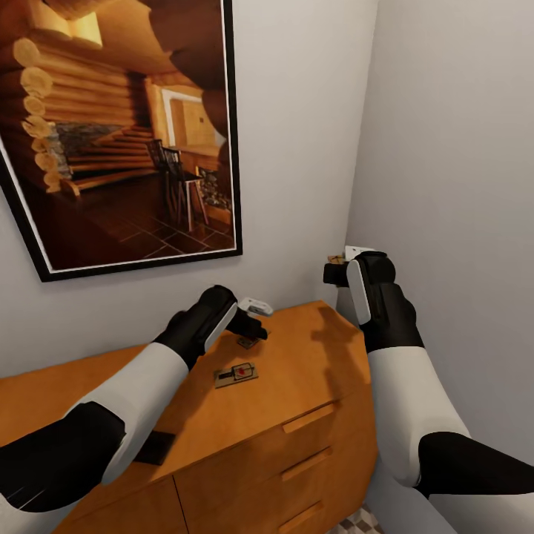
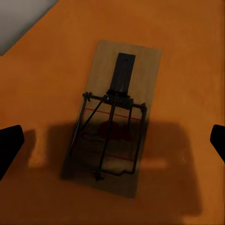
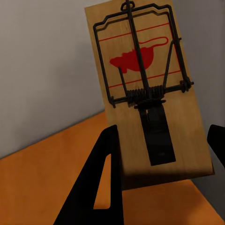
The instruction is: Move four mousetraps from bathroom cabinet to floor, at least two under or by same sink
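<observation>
Traps: R gripper [image 3: 161, 154] clamps one trap [image 3: 145, 93] aloft, right of cabinet [image 1: 297, 386]. L gripper [image 2: 112, 140] spread over 2nd trap [image 2: 115, 117] on cabinet top. Risk: if I descend off-centre, fingers nudge it away.

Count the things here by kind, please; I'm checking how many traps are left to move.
Mousetraps: 3 (one in the right gripper, one under the left gripper, one free on the cabinet)
Dark flat piece, kind unclear: 1
Cabinet: 1
Framed picture: 1
Total: 6
</observation>
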`<state>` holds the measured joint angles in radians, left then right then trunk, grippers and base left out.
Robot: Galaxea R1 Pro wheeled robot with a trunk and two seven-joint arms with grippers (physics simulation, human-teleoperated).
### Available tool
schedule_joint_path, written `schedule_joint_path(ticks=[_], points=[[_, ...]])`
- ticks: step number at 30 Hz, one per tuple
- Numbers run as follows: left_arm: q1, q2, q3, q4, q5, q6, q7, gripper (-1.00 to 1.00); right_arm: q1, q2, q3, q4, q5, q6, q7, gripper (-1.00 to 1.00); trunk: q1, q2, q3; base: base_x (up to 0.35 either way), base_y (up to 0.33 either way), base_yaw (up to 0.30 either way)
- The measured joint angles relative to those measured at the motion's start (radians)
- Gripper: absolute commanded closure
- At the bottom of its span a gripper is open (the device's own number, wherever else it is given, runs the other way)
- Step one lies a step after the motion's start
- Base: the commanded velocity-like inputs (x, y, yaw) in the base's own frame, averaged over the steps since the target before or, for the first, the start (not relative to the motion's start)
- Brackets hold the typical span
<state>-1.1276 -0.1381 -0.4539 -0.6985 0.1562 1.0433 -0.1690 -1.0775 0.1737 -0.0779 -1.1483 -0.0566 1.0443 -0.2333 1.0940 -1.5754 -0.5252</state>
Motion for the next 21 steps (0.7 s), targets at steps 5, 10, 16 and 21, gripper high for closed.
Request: schedule_joint_path(ticks=[5, 10, 16, 21], points=[[0.0, -0.006, -0.006, 0.005, 0.001, 0.0, -0.001, -1.0, 0.0, 0.0, 0.0, 0.0, 0.0, 0.0, 0.0, 1.0, 0.0, 0.0, 0.0, 0.0, 0.0, 0.0], [0.0, -0.007, -0.007, 0.013, 0.0, 0.0, -0.001, -1.0, 0.0, 0.0, 0.0, 0.0, 0.0, 0.0, 0.0, 1.0, 0.0, 0.0, 0.0, 0.0, 0.0, 0.0], [0.0, -0.008, -0.008, 0.035, -0.001, 0.0, -0.001, -1.0, 0.0, 0.0, 0.0, 0.0, 0.001, 0.0, 0.0, 1.0, 0.0, 0.0, 0.0, 0.0, 0.0, 0.0], [0.0, -0.009, -0.008, 0.049, -0.001, 0.0, -0.001, -1.0, 0.0, 0.0, 0.0, 0.0, 0.001, 0.0, -0.001, 1.0, 0.0, 0.0, 0.0, 0.0, 0.0, 0.0]])
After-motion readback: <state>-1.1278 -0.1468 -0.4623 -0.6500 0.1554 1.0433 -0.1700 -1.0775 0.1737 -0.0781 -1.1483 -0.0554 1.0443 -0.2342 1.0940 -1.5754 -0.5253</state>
